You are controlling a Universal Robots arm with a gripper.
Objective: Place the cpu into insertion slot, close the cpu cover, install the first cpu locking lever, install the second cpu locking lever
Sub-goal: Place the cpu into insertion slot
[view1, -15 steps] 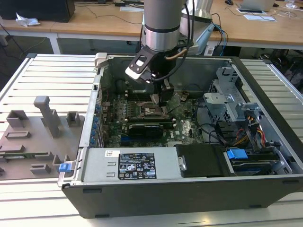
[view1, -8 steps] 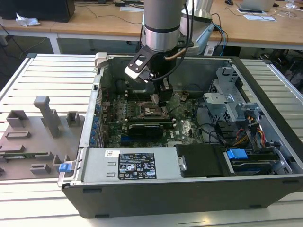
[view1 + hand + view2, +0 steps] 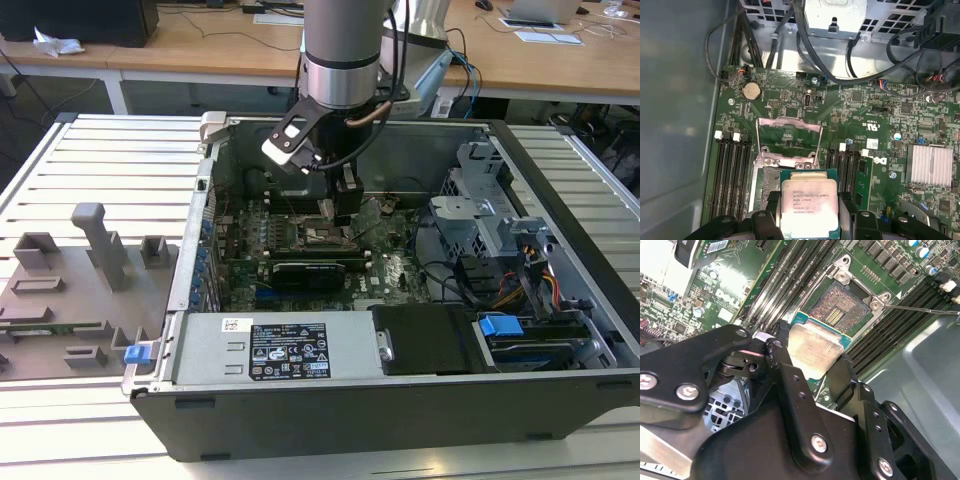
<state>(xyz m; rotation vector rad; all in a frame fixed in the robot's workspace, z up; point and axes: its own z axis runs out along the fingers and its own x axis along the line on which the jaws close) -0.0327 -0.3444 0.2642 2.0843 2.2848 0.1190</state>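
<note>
One chip [image 3: 809,205], silver top up, pinched by two opposite edges in the gripper [image 3: 809,217]; jaws at the chip's width, one black finger [image 3: 772,209] on each side. Hanging low inside the open computer case [image 3: 420,420], over the green board [image 3: 860,107].

Not yet seated, by the look of it: overlapping only part of the socket [image 3: 840,310], with the bare contact field showing to the chip's left in the first wrist view. So, socket just left of the chip in that view. Cover upright on the socket's far edge, window open, well out of the way above the contacts.

Chip edges roughly square to the socket's metal rim in the first wrist view; no visible twist between them, the offset along one direction only.

Tight room sideways: rows of long memory slots [image 3: 732,175] close along both flanks of the socket, just beside the fingers. One thin wire lever [image 3: 920,309] angled out from a socket corner, apart from the chip. Whether chip and socket touch anywhere: cannot tell.
</note>
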